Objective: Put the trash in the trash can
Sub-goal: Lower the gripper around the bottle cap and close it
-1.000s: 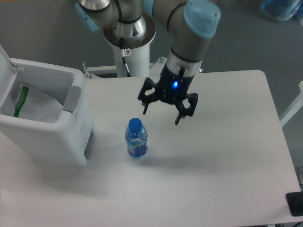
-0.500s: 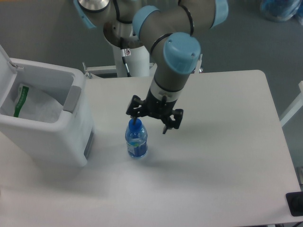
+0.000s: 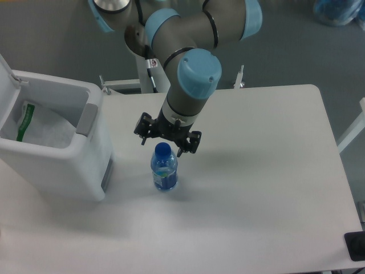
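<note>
While we view the table [image 3: 274,188] from above:
Arm: reaches down from the far edge, wrist vertical.
Gripper [image 3: 167,146]: fingers apart, straddling the cap from above.
Bottle [image 3: 164,168]: upright, left of centre.
Trash can [image 3: 54,142]: left edge, lid up.
Bag [image 3: 43,125]: inside it.

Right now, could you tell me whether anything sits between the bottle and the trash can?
Nothing visible does: only bare table lies between the bottle and the trash can, whose lid stands open. The open gripper hovers just above the cap.
</note>
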`<act>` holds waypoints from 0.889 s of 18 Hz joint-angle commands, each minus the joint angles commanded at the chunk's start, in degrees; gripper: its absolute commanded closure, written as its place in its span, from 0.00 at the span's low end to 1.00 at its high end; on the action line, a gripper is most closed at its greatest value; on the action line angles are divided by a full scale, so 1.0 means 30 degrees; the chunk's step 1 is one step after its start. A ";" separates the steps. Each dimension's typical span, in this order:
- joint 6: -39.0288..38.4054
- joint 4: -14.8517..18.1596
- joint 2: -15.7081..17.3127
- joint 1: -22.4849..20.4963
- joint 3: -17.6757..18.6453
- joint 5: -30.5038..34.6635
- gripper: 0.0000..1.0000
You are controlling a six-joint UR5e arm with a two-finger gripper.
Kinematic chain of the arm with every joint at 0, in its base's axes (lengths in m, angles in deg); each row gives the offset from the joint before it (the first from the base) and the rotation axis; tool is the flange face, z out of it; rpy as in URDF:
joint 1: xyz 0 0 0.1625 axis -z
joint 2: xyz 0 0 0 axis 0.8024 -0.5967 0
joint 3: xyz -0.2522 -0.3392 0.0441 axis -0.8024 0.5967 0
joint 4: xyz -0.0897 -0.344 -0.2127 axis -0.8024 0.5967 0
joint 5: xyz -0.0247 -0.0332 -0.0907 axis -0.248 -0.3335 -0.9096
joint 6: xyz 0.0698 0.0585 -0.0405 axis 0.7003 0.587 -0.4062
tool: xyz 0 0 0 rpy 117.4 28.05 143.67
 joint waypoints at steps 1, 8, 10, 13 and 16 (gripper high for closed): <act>0.0000 0.0058 0.0000 0.0000 0.0000 0.0176 0.07; -0.0029 0.0000 -0.0058 0.0000 -0.0029 0.0324 0.49; -0.0029 0.0029 -0.0029 0.0000 -0.0058 0.0295 0.55; -0.0029 0.0029 -0.0059 0.0000 -0.0175 0.0295 0.67; 0.0000 0.0029 0.0058 0.0000 -0.0613 0.0237 0.69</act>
